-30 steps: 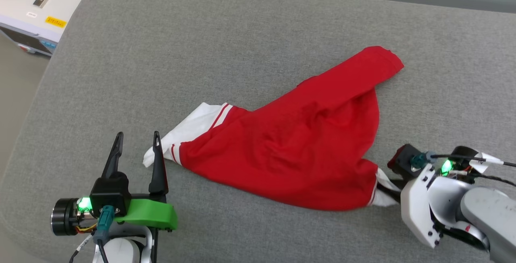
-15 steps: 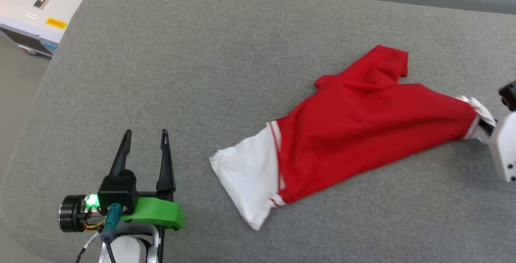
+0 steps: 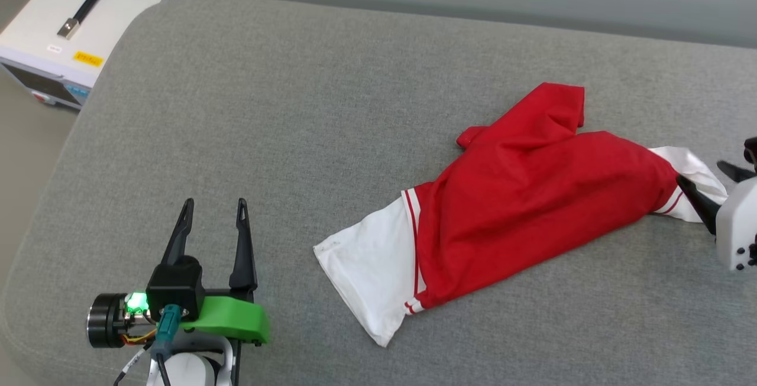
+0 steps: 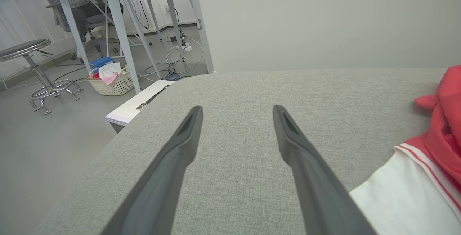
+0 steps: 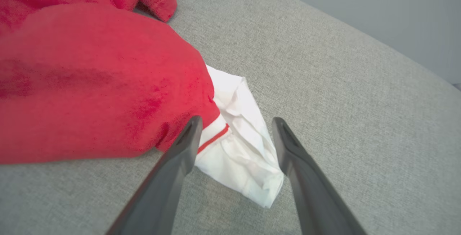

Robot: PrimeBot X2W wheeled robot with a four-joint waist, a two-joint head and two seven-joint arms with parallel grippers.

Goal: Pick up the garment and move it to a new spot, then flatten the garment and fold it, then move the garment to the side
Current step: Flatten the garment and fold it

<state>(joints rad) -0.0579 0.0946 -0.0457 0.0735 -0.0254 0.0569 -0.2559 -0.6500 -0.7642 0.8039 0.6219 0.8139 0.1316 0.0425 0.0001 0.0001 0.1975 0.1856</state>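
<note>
One sleeve [image 5: 245,148] of the garment [image 5: 90,76] lies inside the parted right tool [image 5: 236,119].

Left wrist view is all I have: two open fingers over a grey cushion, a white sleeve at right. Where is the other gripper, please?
Observer: The right gripper is at the other white sleeve of the shirt, at the far right of the cushion.
Operator: Does it hold that sleeve?
Observer: No. Its fingers are open, and the sleeve lies loose between them.
Operator: Is the shirt flat?
Observer: No, it is bunched, with a red flap folded at its far edge.
</note>
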